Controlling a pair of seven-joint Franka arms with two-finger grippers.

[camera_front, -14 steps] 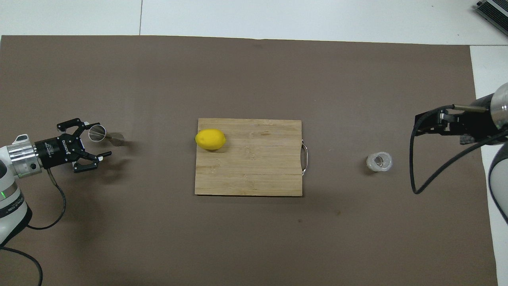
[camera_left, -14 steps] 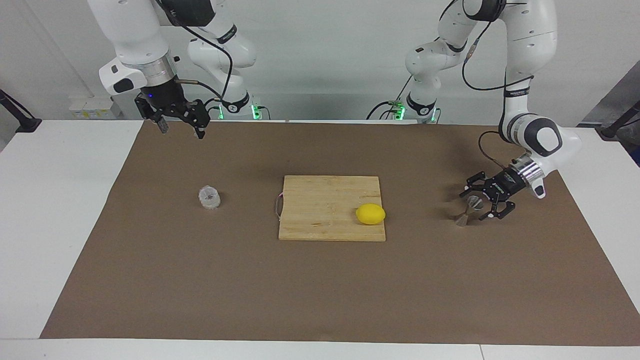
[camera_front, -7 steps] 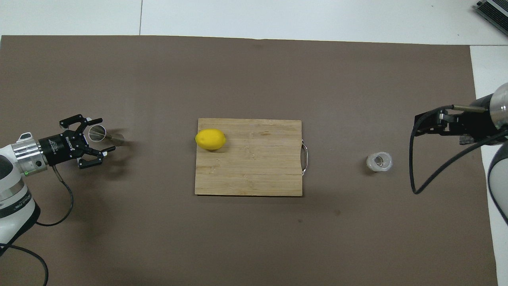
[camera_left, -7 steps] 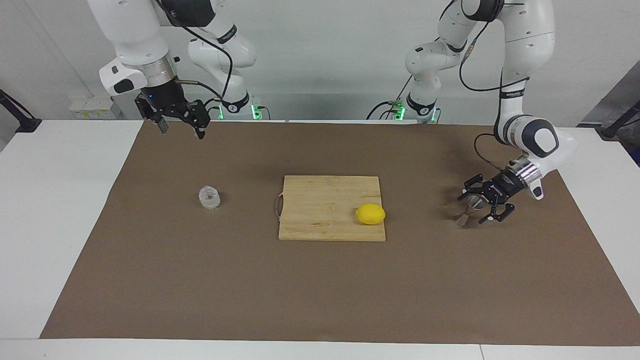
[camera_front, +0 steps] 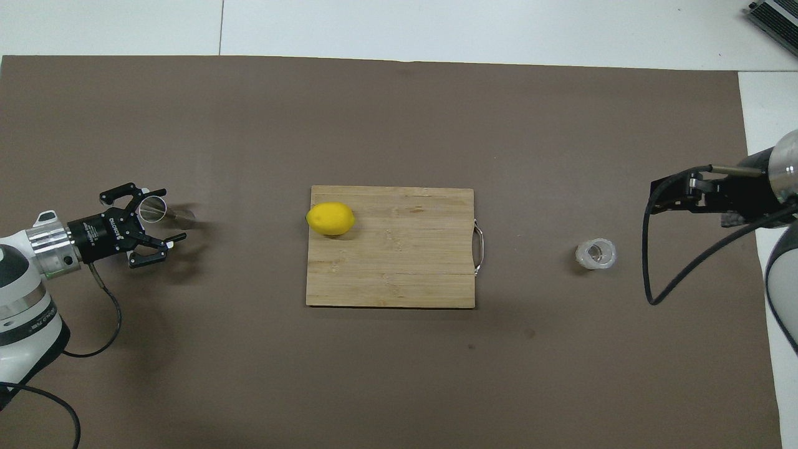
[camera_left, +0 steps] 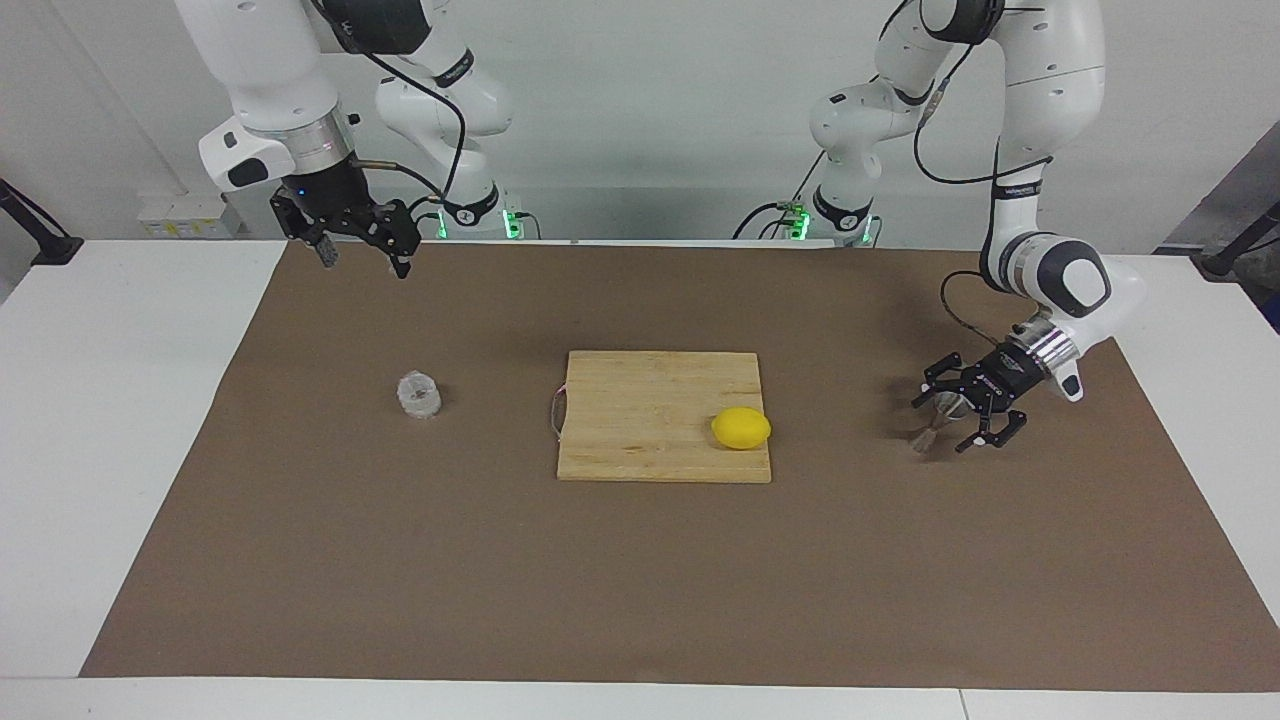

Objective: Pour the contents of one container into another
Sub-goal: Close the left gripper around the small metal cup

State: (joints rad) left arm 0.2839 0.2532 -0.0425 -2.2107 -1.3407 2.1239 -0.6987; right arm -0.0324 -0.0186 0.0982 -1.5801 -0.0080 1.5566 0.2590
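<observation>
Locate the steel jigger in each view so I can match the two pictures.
Facing view: the jigger stands on the brown mat toward the left arm's end of the table, at the picture's right, between the fingers of the open left gripper.
Overhead view: the jigger is at the picture's left edge, level with the lemon.
Shared landmark: the lemon on the cutting board, at the board's end nearest the jigger.

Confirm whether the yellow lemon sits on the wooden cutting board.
Yes, the yellow lemon rests on the wooden cutting board, at its corner.
</observation>
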